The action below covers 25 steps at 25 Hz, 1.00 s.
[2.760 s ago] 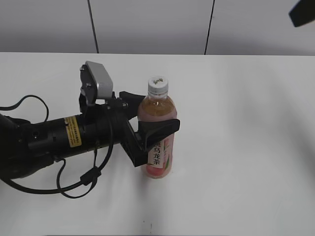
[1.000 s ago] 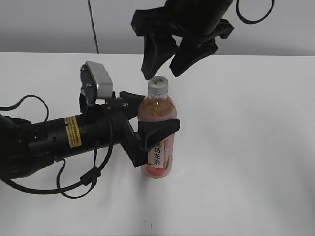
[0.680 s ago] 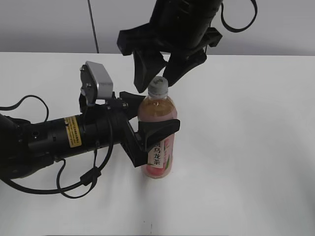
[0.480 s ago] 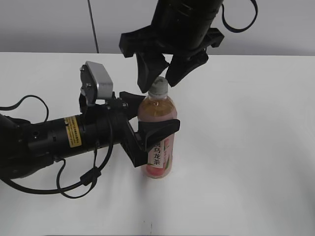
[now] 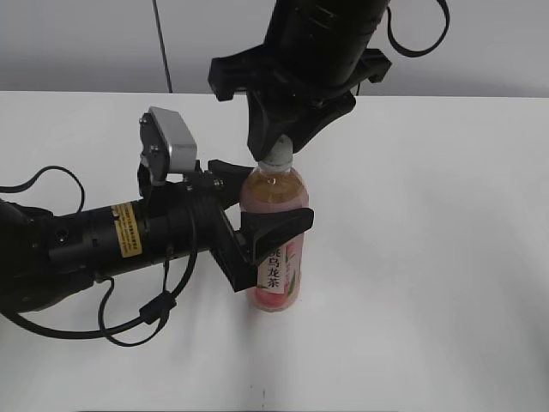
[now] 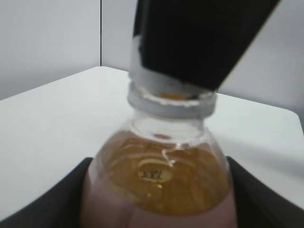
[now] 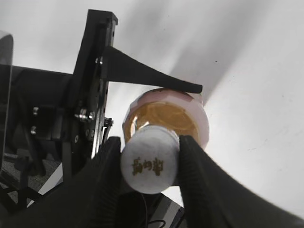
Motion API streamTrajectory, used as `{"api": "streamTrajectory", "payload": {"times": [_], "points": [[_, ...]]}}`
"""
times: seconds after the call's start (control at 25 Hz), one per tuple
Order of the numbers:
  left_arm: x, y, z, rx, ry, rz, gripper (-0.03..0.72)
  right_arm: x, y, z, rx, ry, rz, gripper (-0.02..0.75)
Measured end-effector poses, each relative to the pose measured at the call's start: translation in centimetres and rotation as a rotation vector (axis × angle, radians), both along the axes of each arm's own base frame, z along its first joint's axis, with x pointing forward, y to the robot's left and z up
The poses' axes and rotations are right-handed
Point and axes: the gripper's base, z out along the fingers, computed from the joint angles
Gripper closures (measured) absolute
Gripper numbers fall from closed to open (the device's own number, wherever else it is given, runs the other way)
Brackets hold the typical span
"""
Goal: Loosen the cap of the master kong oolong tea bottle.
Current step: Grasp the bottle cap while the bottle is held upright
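The clear plastic bottle of amber tea with a pink peach label (image 5: 274,236) stands upright near the middle of the plain white desk (image 5: 429,257). The left gripper (image 5: 257,202) comes in from the side, and its black jaws are closed around the bottle's body, one on each side, around the upper part of the label. I think it holds the bottle there so it cannot spin or tip when the top gets turned. The right gripper (image 5: 276,154) hangs straight above the bottle, pointing down. Its jaws are shut on the small round white plastic cap (image 7: 149,165), one jaw pressed to each side. That looks like the right hold for twisting the cap loose, and the twist seems the next thing to do. In the view from outside, the cap is only partly hidden behind the dark jaws, so much of it shows. In the left wrist view the black jaw covers the cap too, and the picture is blurry up close. The ribs on the cap's sides cannot be seen. The dark mark on top of the cap shows large in the right wrist view, but I cannot make out what it says. I cannot tell if the cap is loose yet
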Motion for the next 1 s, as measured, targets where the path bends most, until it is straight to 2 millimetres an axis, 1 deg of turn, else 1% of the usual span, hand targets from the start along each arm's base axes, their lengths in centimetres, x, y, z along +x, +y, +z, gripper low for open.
{"api": "streamTrajectory", "payload": {"times": [0.24, 0.52, 0.76, 1.0], "points": [[0.0, 0.0, 0.0, 0.0, 0.0, 0.0, 0.223, 0.0, 0.0, 0.0, -0.006, -0.023, 0.062, 0.456], [0.0, 0.0, 0.0, 0.0, 0.0, 0.0, 0.223, 0.0, 0.0, 0.0, -0.025, -0.093, 0.253, 0.456], [0.0, 0.0, 0.0, 0.0, 0.0, 0.0, 0.223, 0.07, -0.09, -0.02, -0.061, -0.186, 0.493, 0.461], [0.0, 0.0, 0.0, 0.0, 0.0, 0.0, 0.223, 0.09, -0.07, 0.06, -0.098, -0.306, 0.817, 0.463]]}}
